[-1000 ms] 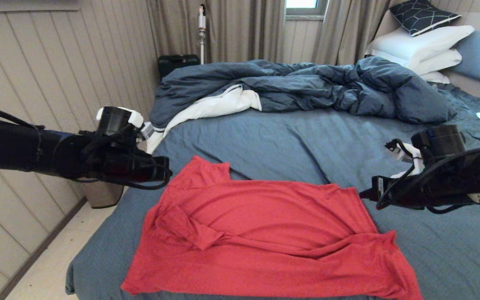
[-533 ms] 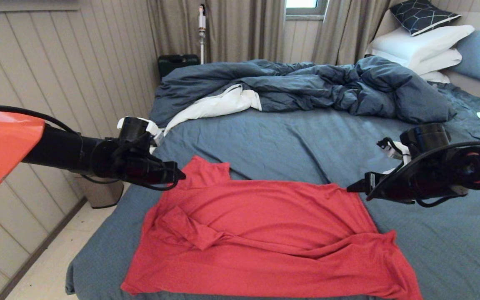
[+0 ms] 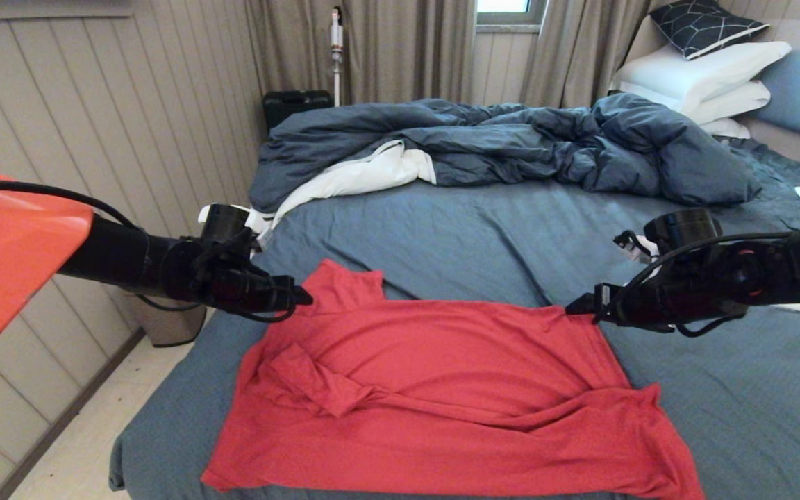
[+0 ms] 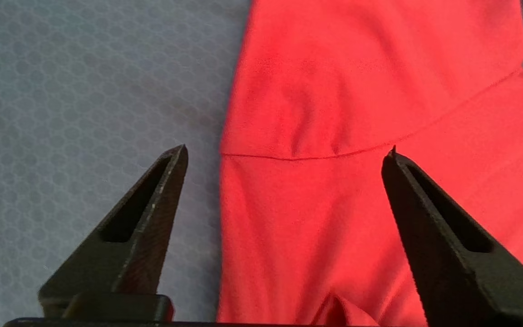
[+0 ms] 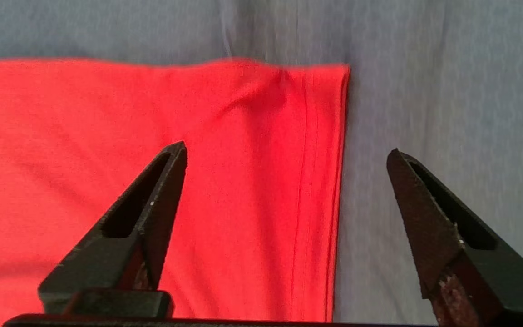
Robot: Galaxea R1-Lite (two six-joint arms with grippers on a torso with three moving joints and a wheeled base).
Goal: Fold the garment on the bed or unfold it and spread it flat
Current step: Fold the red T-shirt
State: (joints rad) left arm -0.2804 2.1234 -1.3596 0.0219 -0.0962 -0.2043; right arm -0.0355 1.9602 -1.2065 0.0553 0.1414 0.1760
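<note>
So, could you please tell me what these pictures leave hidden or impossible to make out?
- T-shirt: its near hem and near right corner run off the bottom edge of the head view.
- Its print: none shows in any view; the side lying against the bed is hidden.
- Under the duvet: covered.
- Contact: whether the left end effector or right end effector touches the fabric is unclear.

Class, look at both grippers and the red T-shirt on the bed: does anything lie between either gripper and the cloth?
Nothing visible does. The left gripper and right gripper both stand open, each straddling an edge of the T-shirt, with only bare bed sheet beside it.
</note>
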